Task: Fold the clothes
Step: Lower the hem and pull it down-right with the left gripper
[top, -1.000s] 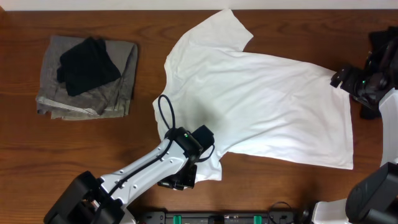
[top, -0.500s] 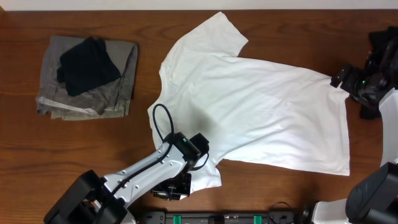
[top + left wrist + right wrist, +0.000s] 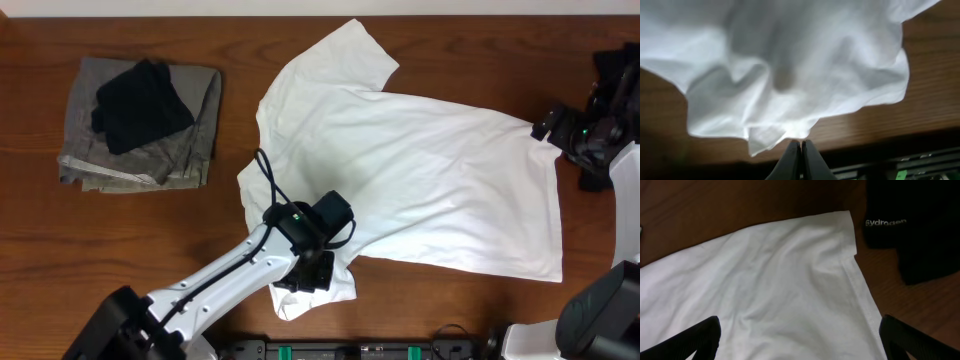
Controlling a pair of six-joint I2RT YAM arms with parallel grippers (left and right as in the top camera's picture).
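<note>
The clothes are a white T-shirt (image 3: 420,170) spread across the brown table, collar end toward the left, no print showing. My left gripper (image 3: 305,280) sits at the near sleeve, which is bunched under it. In the left wrist view the fingertips (image 3: 801,145) are pressed together at the crumpled sleeve edge of the T-shirt (image 3: 790,60), whose folds run down to them. My right gripper (image 3: 556,128) hovers over the far right hem corner. Its fingers (image 3: 695,340) stand wide apart above the flat T-shirt (image 3: 765,280), holding nothing.
A folded grey garment (image 3: 140,125) with a black one (image 3: 140,100) on top lies at the left of the table. Another black garment (image 3: 910,230) with white lettering lies just beyond the shirt's right corner. The near table edge runs close behind the left gripper.
The shirt was dragged a little toward the left and near side. The left gripper then moved back up over the near sleeve, which is now bunched. The right arm stayed put.
</note>
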